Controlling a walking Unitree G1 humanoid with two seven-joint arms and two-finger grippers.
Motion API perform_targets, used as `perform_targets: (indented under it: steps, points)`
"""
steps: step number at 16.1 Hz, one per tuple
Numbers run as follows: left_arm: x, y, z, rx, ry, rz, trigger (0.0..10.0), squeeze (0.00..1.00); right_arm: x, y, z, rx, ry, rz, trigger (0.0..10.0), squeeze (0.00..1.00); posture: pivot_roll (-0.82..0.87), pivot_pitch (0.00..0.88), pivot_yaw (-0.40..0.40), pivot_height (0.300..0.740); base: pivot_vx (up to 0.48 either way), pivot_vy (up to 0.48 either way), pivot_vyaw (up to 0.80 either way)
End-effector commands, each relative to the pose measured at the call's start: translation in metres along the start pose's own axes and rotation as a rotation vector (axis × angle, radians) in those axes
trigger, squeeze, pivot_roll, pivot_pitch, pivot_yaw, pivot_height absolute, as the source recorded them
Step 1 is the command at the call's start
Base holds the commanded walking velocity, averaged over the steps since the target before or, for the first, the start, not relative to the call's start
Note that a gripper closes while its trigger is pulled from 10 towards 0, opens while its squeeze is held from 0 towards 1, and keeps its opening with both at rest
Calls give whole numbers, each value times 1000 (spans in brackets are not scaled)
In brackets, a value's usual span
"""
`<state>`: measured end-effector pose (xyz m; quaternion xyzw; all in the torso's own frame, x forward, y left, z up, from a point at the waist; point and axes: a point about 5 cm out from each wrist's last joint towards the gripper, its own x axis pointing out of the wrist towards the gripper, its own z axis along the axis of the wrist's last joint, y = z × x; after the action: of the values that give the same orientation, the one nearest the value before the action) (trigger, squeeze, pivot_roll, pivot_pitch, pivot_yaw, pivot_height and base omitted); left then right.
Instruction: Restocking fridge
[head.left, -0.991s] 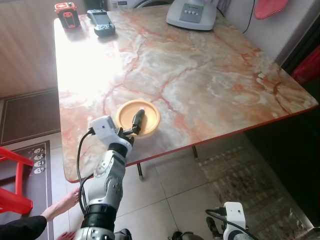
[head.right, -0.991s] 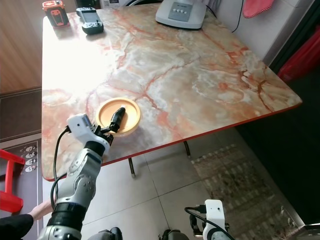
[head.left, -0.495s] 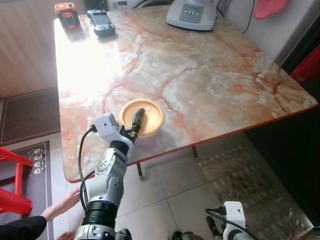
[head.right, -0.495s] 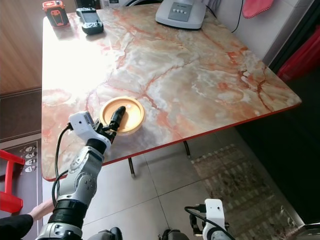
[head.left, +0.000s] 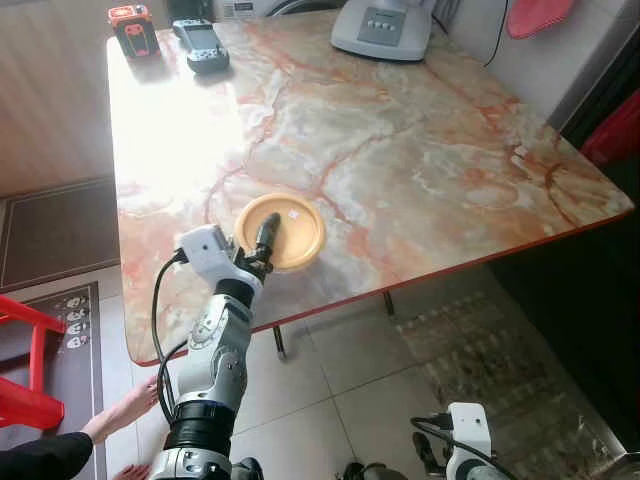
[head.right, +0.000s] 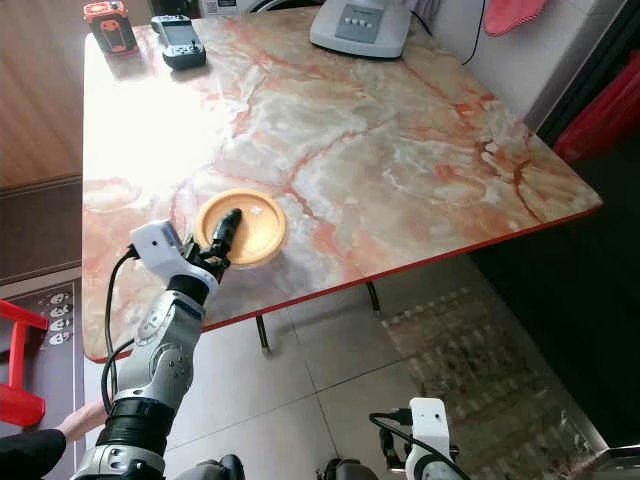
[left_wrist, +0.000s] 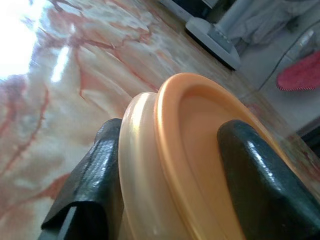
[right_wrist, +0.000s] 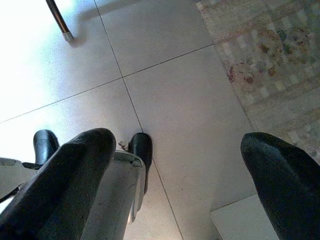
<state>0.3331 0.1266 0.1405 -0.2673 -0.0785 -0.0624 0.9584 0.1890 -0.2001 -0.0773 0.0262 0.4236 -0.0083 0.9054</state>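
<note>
Marble-patterned in cream and rust, the big table (head.left: 400, 150) fills most of the head views, with pale floor tiles (head.left: 330, 400) and a patterned rug (head.left: 480, 340) below its near edge. Near that edge is a shallow orange plate (head.left: 290, 228). The left gripper (head.left: 263, 238) reaches in from the robot's side and is clamped on the plate's near rim: the left wrist view shows one black finger (left_wrist: 260, 185) lying inside the dish and the other (left_wrist: 90, 185) pressed against the outside of the rim, with the orange plastic between them. The plate is held just above the tabletop.

At the far left corner of the table stand a red and black device (head.left: 133, 27) and, just beside it, a dark handheld controller (head.left: 203, 43). A grey appliance with buttons (head.left: 383, 27) sits at the far edge.

The right gripper (right_wrist: 185, 170) hangs idle over the floor tiles, its fingers spread well apart.

A person's bare foot shows low at the left near a red stool (head.left: 25, 360)
</note>
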Motion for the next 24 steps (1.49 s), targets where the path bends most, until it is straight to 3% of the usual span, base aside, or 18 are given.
perform_targets:
  steps: [1, 4, 10, 15, 16, 21, 24]
  points:
    - [-3, 7, -6, 13, 28, 40, 0, 0, -2, -4, -8, -4, 26, -13, 10000, 0, -28, 183, -76, 740, 0, 0, 0]
    - [-2, 8, 0, -74, -14, 64, 0, 0, -2, -2, -7, -8, 21, -11, 10000, 0, -31, 184, -80, 740, 0, 0, 0]
    - [-6, 8, 20, -173, -82, 69, 0, 0, 0, 0, 0, -16, -11, 4, 10000, 0, -32, 183, -83, 740, 0, 0, 0]
    - [-20, 5, 37, -103, -147, 62, 0, 0, -3, -5, -2, -19, -24, 7, 10000, 0, -32, 184, -81, 740, 0, 0, 0]
    - [-26, 9, 50, -22, -211, 111, 10000, 0, -6, -14, -6, -18, -16, 3, 10000, 0, -25, 185, -84, 740, 0, 0, 0]
    - [-37, 13, 78, 193, -306, 234, 10000, 0, -12, -29, -17, -11, 26, -21, 10000, 0, -4, 158, -56, 740, 0, 0, 0]
    - [-41, 17, 80, 231, -291, 251, 10000, 0, -13, -25, -28, 4, 56, -26, 10000, 0, 30, 125, -11, 740, 0, 0, 0]
